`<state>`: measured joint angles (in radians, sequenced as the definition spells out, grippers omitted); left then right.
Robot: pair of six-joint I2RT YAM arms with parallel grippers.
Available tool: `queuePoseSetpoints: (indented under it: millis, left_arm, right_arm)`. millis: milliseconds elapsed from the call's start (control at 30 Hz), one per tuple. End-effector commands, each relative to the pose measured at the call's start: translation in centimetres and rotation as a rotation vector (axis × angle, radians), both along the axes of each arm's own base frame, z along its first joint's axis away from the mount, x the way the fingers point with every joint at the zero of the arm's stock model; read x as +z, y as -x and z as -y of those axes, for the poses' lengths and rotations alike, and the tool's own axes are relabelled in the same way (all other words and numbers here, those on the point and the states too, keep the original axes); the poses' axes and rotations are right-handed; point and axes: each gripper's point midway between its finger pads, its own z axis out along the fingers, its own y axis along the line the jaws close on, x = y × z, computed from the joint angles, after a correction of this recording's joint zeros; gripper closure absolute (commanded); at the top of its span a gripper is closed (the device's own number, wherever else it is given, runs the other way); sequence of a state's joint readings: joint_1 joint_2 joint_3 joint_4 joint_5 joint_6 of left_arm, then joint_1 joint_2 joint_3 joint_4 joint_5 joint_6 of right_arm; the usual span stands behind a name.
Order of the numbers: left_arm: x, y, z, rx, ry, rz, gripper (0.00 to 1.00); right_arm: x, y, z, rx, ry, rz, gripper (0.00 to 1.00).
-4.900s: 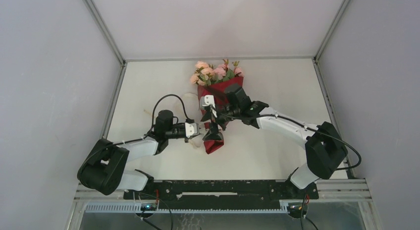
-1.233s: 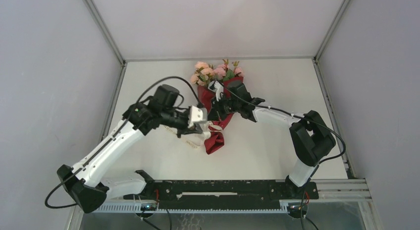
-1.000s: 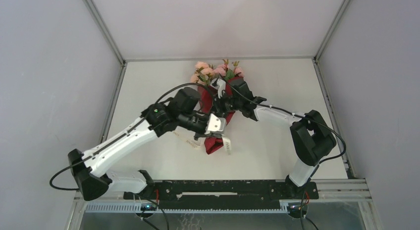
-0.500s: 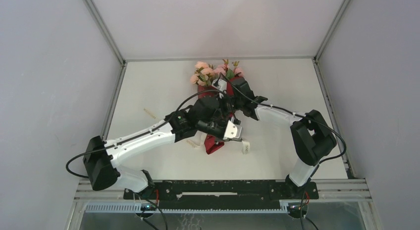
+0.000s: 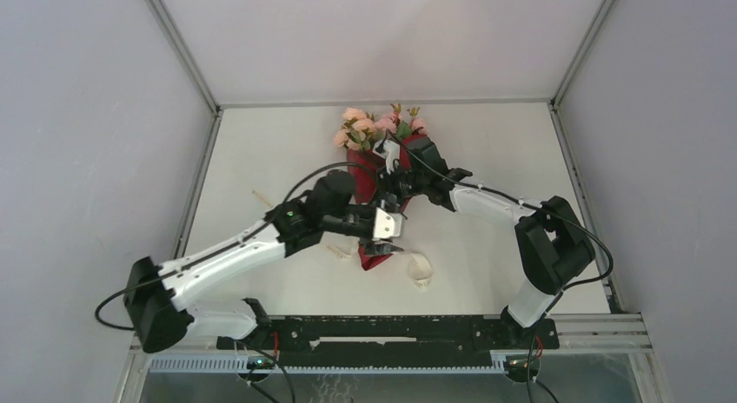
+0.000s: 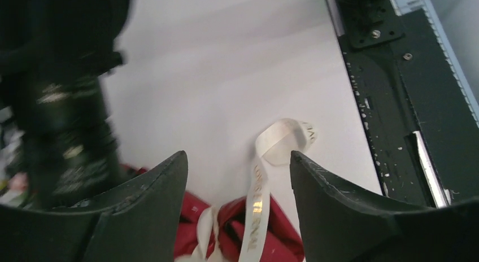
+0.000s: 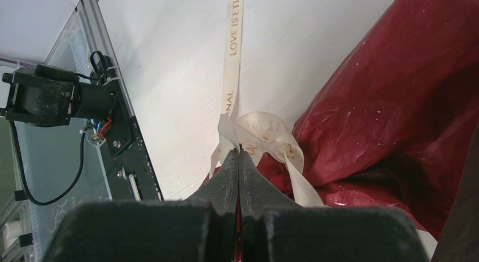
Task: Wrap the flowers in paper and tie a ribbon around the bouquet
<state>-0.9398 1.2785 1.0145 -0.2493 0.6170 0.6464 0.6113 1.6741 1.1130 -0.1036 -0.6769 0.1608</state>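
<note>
The bouquet lies mid-table: pink flowers (image 5: 380, 125) top a cone of red paper (image 5: 375, 257). My left gripper (image 5: 395, 232) hovers open over the cone's narrow end. In the left wrist view the ribbon (image 6: 257, 200) runs loose between the spread fingers (image 6: 319, 205), crosses the paper (image 6: 277, 236) and curls on the table. Its free end (image 5: 421, 269) lies right of the cone tip. My right gripper (image 7: 239, 153) is shut on the ribbon (image 7: 265, 129) where its loops bunch against the paper (image 7: 395, 104). From above, the right gripper (image 5: 395, 184) sits at the cone's middle.
A black rail (image 5: 391, 329) with both arm bases runs along the near table edge. Grey walls close in the table on three sides. A short cream strip (image 5: 262, 197) lies left of the arms, and another bit of ribbon (image 5: 339, 252) sits left of the cone tip.
My left gripper carried the ribbon end rightward across the cone, then opened and drew back slightly left. The released end now lies curled on the table. The right gripper closed, turned and shifted a little.
</note>
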Motion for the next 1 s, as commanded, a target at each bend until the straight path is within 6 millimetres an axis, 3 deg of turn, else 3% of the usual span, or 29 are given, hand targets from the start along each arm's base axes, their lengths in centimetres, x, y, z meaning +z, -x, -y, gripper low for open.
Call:
queuePoseSetpoints:
  millis: [0,67,133,233,333,500,633,867,967]
  left_arm:
    - [3.9,-2.8,-3.8,0.255,0.129,-0.079,0.31]
    - [4.8,-4.5,-6.0,0.421,0.204,-0.214,0.35]
    - [4.2,-6.2,-8.1,0.561,0.253,-0.311,0.37]
    - [2.0,-8.7,-11.0,0.738,0.319,-0.398,0.33]
    - [-0.6,-9.6,-12.2,0.823,0.351,-0.435,0.23]
    - [-3.8,-10.0,-12.7,0.857,0.357,-0.439,0.1]
    - [-5.3,-10.7,-12.5,0.843,0.354,-0.42,0.08]
    - [-7.2,-12.2,-12.6,0.817,0.325,-0.423,0.3]
    - [-7.4,-11.4,-11.7,0.706,0.303,-0.432,0.37]
  right_arm:
    - [2.8,-0.6,-0.4,-0.035,-0.039,0.063,1.0]
    - [3.1,-0.8,-0.4,-0.059,-0.038,0.065,1.0]
    - [3.4,-0.7,-0.6,-0.073,-0.034,0.076,1.0]
    - [3.8,-0.2,-1.6,-0.068,-0.039,0.103,1.0]
    - [4.3,0.3,-2.3,-0.06,-0.047,0.126,1.0]
    - [4.8,0.5,-2.3,-0.074,-0.042,0.142,1.0]
    - [4.4,1.3,-2.9,-0.031,-0.041,0.149,1.0]
    - [4.5,1.7,-3.3,0.001,-0.053,0.155,1.0]
    - [4.8,1.8,-3.2,0.006,-0.06,0.154,1.0]
